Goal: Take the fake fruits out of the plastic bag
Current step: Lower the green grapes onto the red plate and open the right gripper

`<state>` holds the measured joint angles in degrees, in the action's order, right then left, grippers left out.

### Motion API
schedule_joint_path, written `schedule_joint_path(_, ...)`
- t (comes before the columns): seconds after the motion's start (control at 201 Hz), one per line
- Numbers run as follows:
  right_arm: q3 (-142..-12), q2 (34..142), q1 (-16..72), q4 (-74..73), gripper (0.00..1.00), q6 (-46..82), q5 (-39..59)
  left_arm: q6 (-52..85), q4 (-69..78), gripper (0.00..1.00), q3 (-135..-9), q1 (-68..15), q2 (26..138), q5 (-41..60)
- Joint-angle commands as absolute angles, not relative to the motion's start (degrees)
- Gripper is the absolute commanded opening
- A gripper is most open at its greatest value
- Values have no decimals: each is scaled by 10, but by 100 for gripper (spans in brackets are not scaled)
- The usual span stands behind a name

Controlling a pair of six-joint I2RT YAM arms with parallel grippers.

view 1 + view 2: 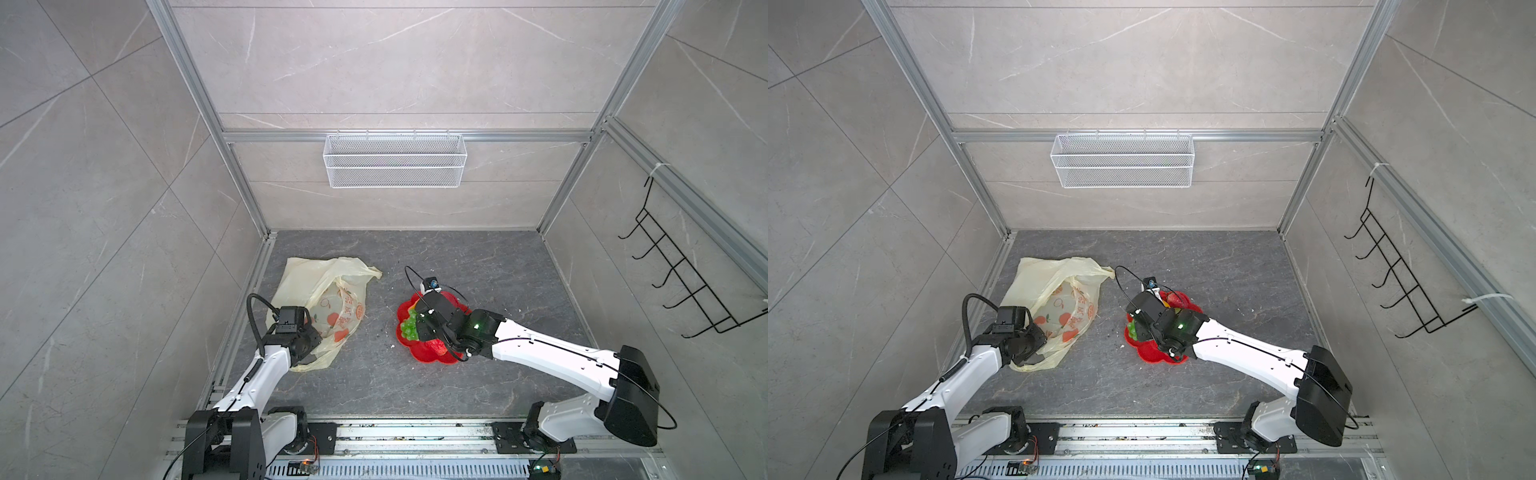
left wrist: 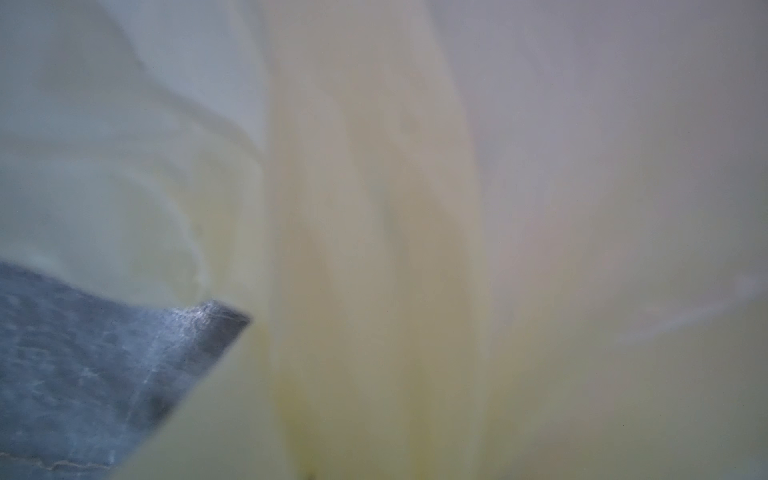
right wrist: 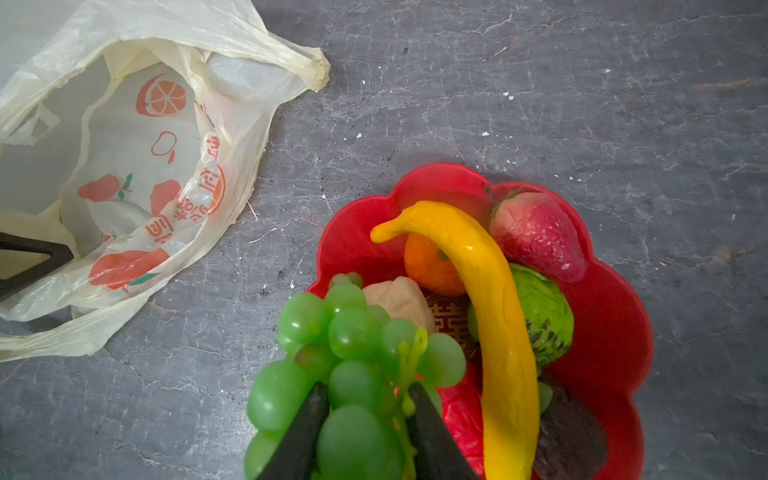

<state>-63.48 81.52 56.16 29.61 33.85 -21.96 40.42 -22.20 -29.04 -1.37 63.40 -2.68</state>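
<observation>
Fake fruits are lying heaped on the red flower-shaped plate [image 1: 432, 360], which is sitting a little right of centre in the lower half of both top views. In the right wrist view the yellow banana [image 3: 490, 291] is stretching across the pile, lying over the orange [image 3: 428, 268] and the green knobbly fruit [image 3: 548, 316]. A red strawberry [image 3: 536, 232] is resting by the plate's wall beside them. The beige walnut-like ball [image 3: 397, 299] is sitting between the orange and the green grape bunch [image 3: 307, 324], which is lying at the plate's edge nearest the bag.

The right gripper [image 3: 368, 388] is standing over that bunch with its jaws part-way apart. A grape and the stem are lying between the black fingers [image 3: 307, 428]; whether they are squeezing the bunch or only flanking it I cannot tell.

The plastic bag [image 1: 316, 282] is lying crumpled left of centre in both top views, apart from the plate, with its mouth gaping and its printed fruit pictures showing through the film. The left gripper [image 1: 316, 336] is sitting at the bag's lower left edge. Its wrist view is showing only blurred pale film and a patch of the grey tabletop [image 2: 124, 353], so I cannot tell how its jaws are standing.

Everything is resting on the dark grey marbled tabletop [image 1: 478, 270]. A white wire basket [image 1: 395, 166] is hanging at upper centre, and a black hook rack [image 1: 685, 282] at the right edge.
</observation>
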Motion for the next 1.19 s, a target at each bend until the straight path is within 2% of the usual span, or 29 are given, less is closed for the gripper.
schedule_joint_path(0.0,-618,814,567,301,36,348,-236,390,-212,37,-297,-13,626,-21)
schedule_joint_path(0.199,-575,799,568,291,41,368,-232,389,-212,37,-297,-12,627,-21)
schedule_joint_path(0.418,-535,776,567,278,53,382,-221,389,-211,36,-299,-13,630,-21)
schedule_joint_path(0.518,-518,768,566,265,64,384,-206,389,-213,36,-300,-13,630,-21)
schedule_joint_path(0.642,-489,751,549,226,70,391,-144,389,-214,36,-299,-13,630,-21)
schedule_joint_path(0.886,-414,715,459,118,70,443,23,389,-214,37,-301,-12,633,-21)
schedule_joint_path(1.19,-366,714,403,22,78,503,114,388,-216,37,-303,-12,637,-23)
